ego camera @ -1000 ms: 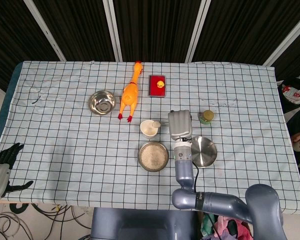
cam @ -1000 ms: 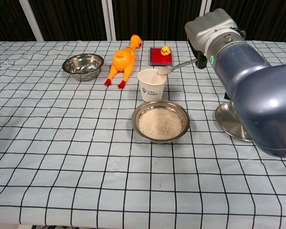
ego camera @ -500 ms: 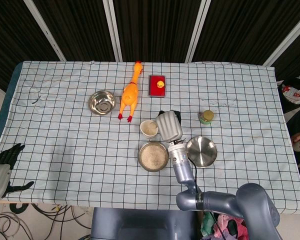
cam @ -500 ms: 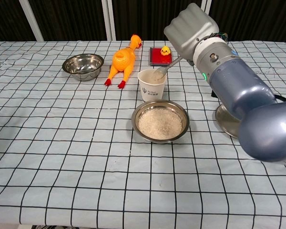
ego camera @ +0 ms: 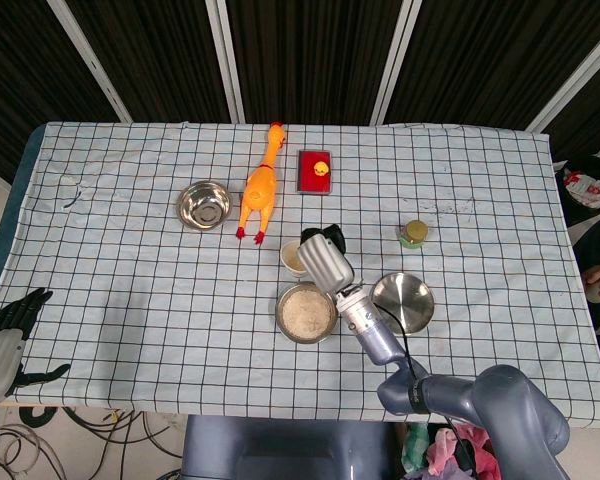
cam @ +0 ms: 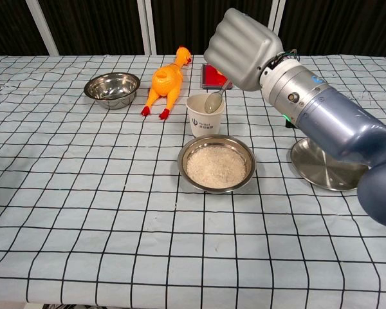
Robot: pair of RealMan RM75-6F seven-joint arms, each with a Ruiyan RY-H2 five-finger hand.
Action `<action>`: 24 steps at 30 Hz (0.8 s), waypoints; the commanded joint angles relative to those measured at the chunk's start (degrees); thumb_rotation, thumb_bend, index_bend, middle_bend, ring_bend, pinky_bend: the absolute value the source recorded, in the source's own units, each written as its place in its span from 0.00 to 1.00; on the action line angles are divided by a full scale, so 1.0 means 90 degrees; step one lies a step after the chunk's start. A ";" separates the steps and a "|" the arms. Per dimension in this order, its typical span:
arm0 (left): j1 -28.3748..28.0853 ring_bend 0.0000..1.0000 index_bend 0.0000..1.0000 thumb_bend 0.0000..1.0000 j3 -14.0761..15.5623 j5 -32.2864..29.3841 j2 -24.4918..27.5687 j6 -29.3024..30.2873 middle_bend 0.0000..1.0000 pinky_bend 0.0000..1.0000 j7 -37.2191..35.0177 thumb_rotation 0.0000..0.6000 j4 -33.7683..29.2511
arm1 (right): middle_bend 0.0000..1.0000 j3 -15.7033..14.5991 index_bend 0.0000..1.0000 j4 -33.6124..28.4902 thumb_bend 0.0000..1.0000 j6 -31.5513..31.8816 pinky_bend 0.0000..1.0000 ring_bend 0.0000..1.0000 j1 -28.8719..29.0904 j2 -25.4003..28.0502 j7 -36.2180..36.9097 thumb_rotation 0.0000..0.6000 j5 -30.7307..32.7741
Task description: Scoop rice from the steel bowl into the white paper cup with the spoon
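**Rice tipping from spoon into cup**

Rice fills the steel bowl (cam: 217,165), which sits on the checked counter (cam: 83,212) just below and nearer the camera than the right hand (cam: 242,48). That hand's fingers are wrapped around the spoon's handle, gripping it. The white paper cup (cam: 204,114) stands directly under them, touching nothing. The spoon (cam: 215,100) hangs bowl-down over the cup's mouth, tilted steeply, so the step in hand looks like emptying a scoop. Next, I judge, the spoon must swing back to the bowl for another load. Far off at the counter's edge, the left hand (ego camera: 10,325) rests idle, fingers spread, holding nothing.
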 commanded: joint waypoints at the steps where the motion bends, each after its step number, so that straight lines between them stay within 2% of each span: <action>1: -0.0001 0.00 0.00 0.01 -0.0002 -0.0004 -0.0002 -0.0001 0.00 0.00 -0.0005 1.00 0.0001 | 1.00 0.0036 0.61 -0.0062 0.41 -0.0017 1.00 1.00 -0.0069 0.0045 0.0022 1.00 -0.0075; 4: -0.0004 0.00 0.00 0.01 -0.0006 -0.0012 -0.0003 -0.0003 0.00 0.00 0.0005 1.00 0.0006 | 1.00 0.0184 0.61 -0.0181 0.41 0.0027 1.00 1.00 -0.0119 0.0053 0.0058 1.00 -0.0079; 8: -0.0010 0.00 0.00 0.01 -0.0011 -0.0030 0.0000 -0.0017 0.00 0.00 -0.0007 1.00 0.0007 | 1.00 0.0552 0.61 -0.0552 0.41 0.0225 1.00 1.00 -0.0237 0.0049 0.0136 1.00 0.0073; 11: -0.0005 0.00 0.00 0.01 -0.0021 -0.0037 -0.0003 0.0004 0.00 0.00 0.0008 1.00 0.0017 | 1.00 0.0871 0.61 -0.1045 0.42 0.0470 1.00 1.00 -0.0387 0.0090 0.0154 1.00 0.0264; 14: 0.0002 0.00 0.00 0.01 -0.0019 -0.0030 -0.0010 0.0020 0.00 0.00 0.0013 1.00 0.0009 | 1.00 0.1032 0.61 -0.1685 0.42 0.0748 1.00 1.00 -0.0633 0.0286 0.0216 1.00 0.0390; 19: 0.0024 0.00 0.00 0.01 -0.0006 0.0017 -0.0030 0.0078 0.00 0.00 0.0035 1.00 0.0023 | 1.00 0.0884 0.61 -0.2885 0.41 0.1137 1.00 1.00 -0.1271 0.0916 0.0322 1.00 0.0570; 24: 0.0052 0.00 0.00 0.01 0.0003 0.0058 -0.0061 0.0149 0.00 0.00 0.0078 1.00 0.0044 | 1.00 0.0472 0.61 -0.3706 0.41 0.1447 1.00 1.00 -0.2049 0.1544 0.0616 1.00 0.0832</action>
